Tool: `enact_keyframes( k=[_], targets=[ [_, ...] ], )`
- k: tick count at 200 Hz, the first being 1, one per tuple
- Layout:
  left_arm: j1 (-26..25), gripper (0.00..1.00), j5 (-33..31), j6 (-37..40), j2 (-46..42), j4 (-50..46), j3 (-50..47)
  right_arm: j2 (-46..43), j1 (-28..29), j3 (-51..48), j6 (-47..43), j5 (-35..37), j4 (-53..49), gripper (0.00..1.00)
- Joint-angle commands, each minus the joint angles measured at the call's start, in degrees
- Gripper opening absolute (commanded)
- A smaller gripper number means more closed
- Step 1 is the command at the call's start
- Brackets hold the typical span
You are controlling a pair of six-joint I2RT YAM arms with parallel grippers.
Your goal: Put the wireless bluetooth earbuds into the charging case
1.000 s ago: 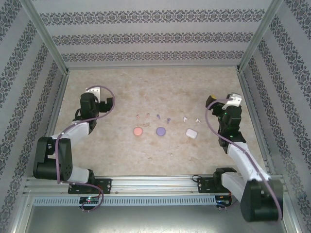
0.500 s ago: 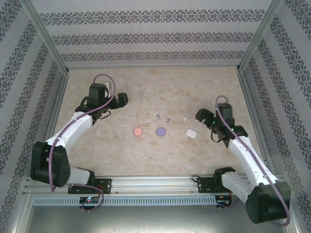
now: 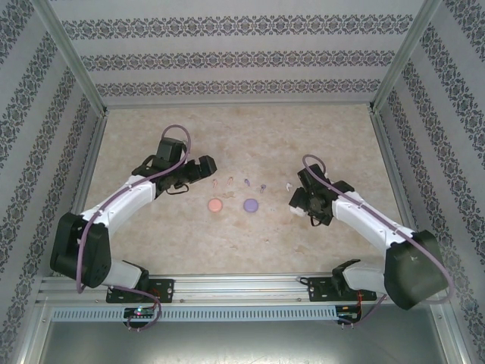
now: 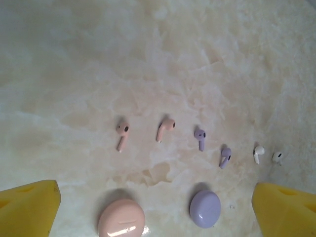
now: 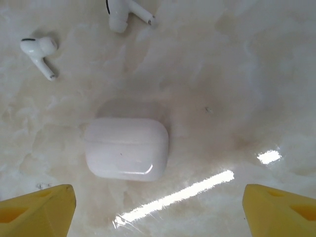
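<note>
Six tiny stemmed earbuds lie in a row on the marbled table: two pinkish (image 4: pixel 122 133) (image 4: pixel 165 128), two purple (image 4: pixel 200 138) (image 4: pixel 225 156), two white (image 4: pixel 257 153) (image 4: pixel 277 157). In front of them sit a round pink charging case (image 4: pixel 121 219) (image 3: pixel 215 205) and a round purple case (image 4: pixel 205 208) (image 3: pixel 250 204), both closed. My left gripper (image 3: pixel 204 167) (image 4: pixel 155 202) hovers open just left of the row, its yellow fingers (image 4: pixel 27 207) empty. My right gripper (image 3: pixel 299 199) (image 5: pixel 158 207) hangs open above the closed white case (image 5: pixel 126 148), with white earbuds (image 5: pixel 39 52) (image 5: pixel 123 12) beyond it.
Patterned walls with metal corner posts (image 3: pixel 83 83) enclose the table on three sides. The arms' bases sit on the rail (image 3: pixel 242 288) along the near edge. Bare tabletop (image 3: pixel 242 136) stretches behind the row of earbuds.
Both arms swung inward from the sides. The left gripper came up beside the pink earbuds; the right lowered over the white case, partly hiding it from above. The right jaws narrowed a little.
</note>
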Motion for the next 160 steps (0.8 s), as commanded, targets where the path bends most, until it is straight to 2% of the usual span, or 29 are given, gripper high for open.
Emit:
enact_keyframes(
  k=[1,41,160],
  targets=[
    [-1.79,0.99,1.28,-3.79,0.71,-2.25,1.19,3.20,0.64,3.67,0.36,2.50,-1.30,0.87],
    [-4.17,0.99,-2.77,-0.35,0.34,-4.63,3.44,10.29,0.94,7.73,-0.28,0.66,-1.88,0.82],
    [-5.36,0.99,-2.20,2.14,1.01,-2.58,4.54,21.37,2.77,9.51,-0.21,0.21,1.74,0.76]
  ],
)
